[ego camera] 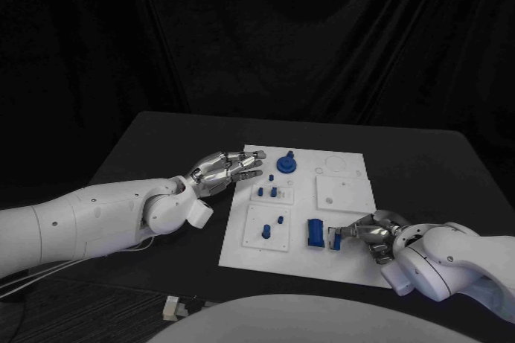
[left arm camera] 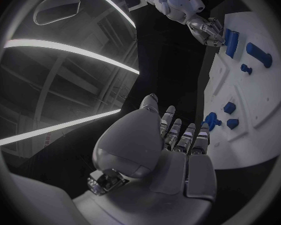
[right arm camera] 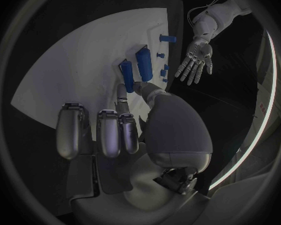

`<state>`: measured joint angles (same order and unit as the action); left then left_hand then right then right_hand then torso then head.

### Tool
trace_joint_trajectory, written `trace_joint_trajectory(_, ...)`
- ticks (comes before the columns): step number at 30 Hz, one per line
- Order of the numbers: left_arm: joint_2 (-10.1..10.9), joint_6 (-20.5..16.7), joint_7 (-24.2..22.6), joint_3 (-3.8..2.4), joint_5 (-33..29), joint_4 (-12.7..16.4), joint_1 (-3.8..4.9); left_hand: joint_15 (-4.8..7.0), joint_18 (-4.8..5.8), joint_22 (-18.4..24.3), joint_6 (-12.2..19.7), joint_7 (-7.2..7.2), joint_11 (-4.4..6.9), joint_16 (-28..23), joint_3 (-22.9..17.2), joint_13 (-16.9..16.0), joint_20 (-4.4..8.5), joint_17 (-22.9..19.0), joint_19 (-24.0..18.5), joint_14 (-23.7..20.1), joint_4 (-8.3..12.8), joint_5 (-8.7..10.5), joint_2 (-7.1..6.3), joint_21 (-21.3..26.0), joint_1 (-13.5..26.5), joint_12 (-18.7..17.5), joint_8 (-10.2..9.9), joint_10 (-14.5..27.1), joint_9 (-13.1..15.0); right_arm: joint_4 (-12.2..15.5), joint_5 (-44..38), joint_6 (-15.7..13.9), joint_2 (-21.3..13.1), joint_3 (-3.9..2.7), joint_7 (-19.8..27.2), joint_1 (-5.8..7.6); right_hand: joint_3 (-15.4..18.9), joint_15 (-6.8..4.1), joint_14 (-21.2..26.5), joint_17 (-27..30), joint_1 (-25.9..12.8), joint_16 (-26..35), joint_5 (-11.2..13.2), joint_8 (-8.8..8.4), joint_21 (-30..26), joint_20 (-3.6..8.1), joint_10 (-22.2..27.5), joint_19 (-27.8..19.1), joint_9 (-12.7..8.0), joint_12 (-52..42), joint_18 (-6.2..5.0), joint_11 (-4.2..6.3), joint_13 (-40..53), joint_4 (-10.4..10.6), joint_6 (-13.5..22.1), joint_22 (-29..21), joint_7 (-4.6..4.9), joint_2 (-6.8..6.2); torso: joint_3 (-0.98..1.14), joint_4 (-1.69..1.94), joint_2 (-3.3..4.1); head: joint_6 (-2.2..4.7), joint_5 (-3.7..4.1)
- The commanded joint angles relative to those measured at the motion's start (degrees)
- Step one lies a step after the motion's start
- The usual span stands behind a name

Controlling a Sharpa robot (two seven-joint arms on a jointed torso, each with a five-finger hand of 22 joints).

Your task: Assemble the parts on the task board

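Your right robot hand (ego camera: 368, 233) sits at the near right part of the task board (ego camera: 242, 248), thumb and a finger pinching a small blue part (ego camera: 336, 240) that stands just beside a taller blue block (ego camera: 315, 233). From the head view you see the pinch from above; the right wrist view looks along the palm (right arm camera: 172, 130) instead and shows the remaining fingers (right arm camera: 106, 135) curled downward over the white board (right arm camera: 72, 80), with the two upright blue pieces (right arm camera: 144, 64) just past the thumb tip. Your left robot hand (ego camera: 225, 168) hovers at the board's far left edge, released, fingers stretched out and apart, holding nothing; the right wrist view confirms this, showing that left hand (right arm camera: 195, 65) with its palm open over the dark desk (ego camera: 161, 142). The left wrist view gives you the palm side of that hand (left arm camera: 147, 145), its fingertips (left arm camera: 203, 132) close to a round blue knob (left arm camera: 210, 120) and two small blue pegs (left arm camera: 230, 107), which the head view places at the board's far left, the knob (ego camera: 286, 164) sitting further back than the pegs (ego camera: 271, 187). Two further blue pegs stand on the near left plate.
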<state>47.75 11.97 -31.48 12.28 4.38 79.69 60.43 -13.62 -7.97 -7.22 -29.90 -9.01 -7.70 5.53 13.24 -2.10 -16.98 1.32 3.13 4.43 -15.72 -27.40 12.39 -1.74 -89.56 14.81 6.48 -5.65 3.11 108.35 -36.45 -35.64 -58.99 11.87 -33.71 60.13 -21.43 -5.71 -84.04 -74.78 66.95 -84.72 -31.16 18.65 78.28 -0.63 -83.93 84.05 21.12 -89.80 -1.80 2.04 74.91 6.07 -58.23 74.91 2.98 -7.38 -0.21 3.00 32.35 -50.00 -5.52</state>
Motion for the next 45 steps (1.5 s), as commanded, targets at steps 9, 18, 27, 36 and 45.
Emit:
trace_joint_trajectory(9, -0.19, 0.9, -0.39, -0.06, -0.09, 0.01, -0.13, -0.36, 1.22, 0.12, -0.42, -0.26, -0.32, 0.21, -0.3, -0.07, 0.1, 0.08, 0.36, -0.08, -0.1, -0.19, 0.0, -0.32, -0.64, 0.12, 0.31, -0.07, 0.08, -0.27, -0.51, -0.63, 0.3, 0.0, -0.66, -0.3, -0.02, 0.29, -3.31, -0.04, -1.03, 0.35, 1.34, 0.41, -0.3, -0.33, -6.07, 1.05, 0.17, -0.2, -1.12, -0.19, 15.09, -0.22, 0.23, 11.16, -0.32, -0.08, 0.0, 0.01, 0.01, 0.0, -0.02)
trace_joint_trajectory(18, -0.21, 0.98, -0.27, -0.06, -0.09, 0.0, -0.17, -0.37, 1.24, 0.13, -0.36, -0.27, -0.32, 0.2, -0.31, -0.07, 0.1, 0.08, 0.36, -0.09, -0.1, -0.2, 0.0, -0.32, -0.64, 0.13, 0.3, -0.08, 0.08, -0.58, -0.51, -0.07, 0.48, 0.0, -0.7, -0.33, 0.1, 0.37, -3.28, 0.16, -1.82, 0.45, 4.39, 0.45, -0.6, -0.41, -6.07, 0.97, 0.36, -0.2, -1.18, -0.3, 15.09, -0.58, 0.96, 11.08, -0.18, -0.11, 0.01, 0.0, -0.01, 0.0, -0.1)
trace_joint_trajectory(27, -0.23, 1.1, -0.14, -0.06, -0.09, -0.07, -0.24, -0.37, 1.24, 0.13, -0.36, -0.27, -0.32, 0.2, -0.31, -0.07, 0.1, 0.08, 0.36, -0.09, -0.1, -0.2, 0.0, -0.32, -0.64, 0.13, 0.3, -0.08, 0.08, -0.69, -0.57, 0.68, 0.66, 0.0, -0.65, -0.35, 0.91, 0.59, -3.27, 0.29, -2.33, 0.52, 10.27, 0.6, -0.74, -0.59, -6.07, 0.96, 0.55, -0.2, -1.2, -0.57, 15.09, -1.0, 2.02, 11.07, 0.11, -0.31, 0.0, 0.02, 0.01, 0.0, -0.13)
trace_joint_trajectory(36, -0.26, 1.24, 0.0, -0.06, -0.09, -0.18, -0.33, -0.37, 1.24, 0.13, -0.36, -0.27, -0.32, 0.2, -0.31, -0.07, 0.1, 0.08, 0.36, -0.09, -0.1, -0.2, 0.0, -0.32, -0.64, 0.13, 0.3, -0.08, 0.08, -0.57, -1.43, 1.08, 0.77, 0.0, -0.58, -0.37, 1.5, 0.82, -3.3, 0.17, -1.61, 0.48, 12.91, 0.53, -0.78, -0.78, -6.07, 0.98, 0.53, -0.2, -1.19, -0.85, 15.09, -1.56, 3.18, 11.07, 0.45, -0.58, -0.01, 0.0, 0.01, 0.0, -0.08)
trace_joint_trajectory(45, -0.29, 1.37, 0.21, -0.06, -0.09, -0.24, -0.42, -0.42, 1.29, 0.14, -0.34, -0.28, -0.34, 0.22, -0.33, -0.06, 0.11, 0.08, 0.36, -0.07, -0.11, -0.21, -0.01, -0.31, -0.64, 0.08, 0.29, -0.06, 0.08, -0.37, -1.65, 1.01, 0.86, 0.0, -0.47, -0.38, 2.06, 0.95, -3.31, 0.11, -1.73, 0.45, 14.24, 0.74, -0.81, -0.89, -6.07, 0.98, 0.6, -0.2, -1.19, -0.99, 15.09, -1.31, 3.38, 11.07, 0.58, -0.59, 0.0, 0.0, 0.01, 0.0, -0.09)
